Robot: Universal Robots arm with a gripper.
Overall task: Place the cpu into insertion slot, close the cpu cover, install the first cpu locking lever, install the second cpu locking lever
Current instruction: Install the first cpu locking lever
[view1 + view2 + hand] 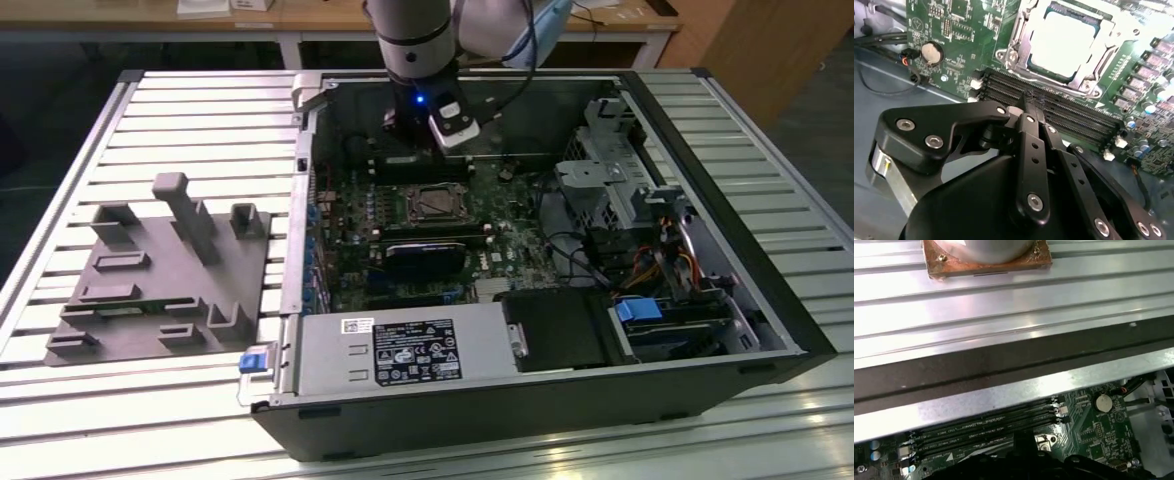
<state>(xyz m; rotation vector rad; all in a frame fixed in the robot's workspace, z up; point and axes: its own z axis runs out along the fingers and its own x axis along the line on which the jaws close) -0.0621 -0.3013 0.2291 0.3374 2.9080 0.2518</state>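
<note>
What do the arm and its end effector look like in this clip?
The arm is grey and cylindrical, with a small blue light near the wrist and a white module below it. A cable loops off beside it. The end effector is matte black: linked bars joined by silver screw heads, on a silvery metal base.

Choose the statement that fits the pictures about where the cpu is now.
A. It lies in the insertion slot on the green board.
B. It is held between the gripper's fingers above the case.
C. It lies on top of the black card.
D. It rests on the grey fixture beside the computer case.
A: in the second wrist view the cpu lies flat inside the insertion slot, with the silvery rim around it, while the gripper hovers over the memory slots beside it.
</note>
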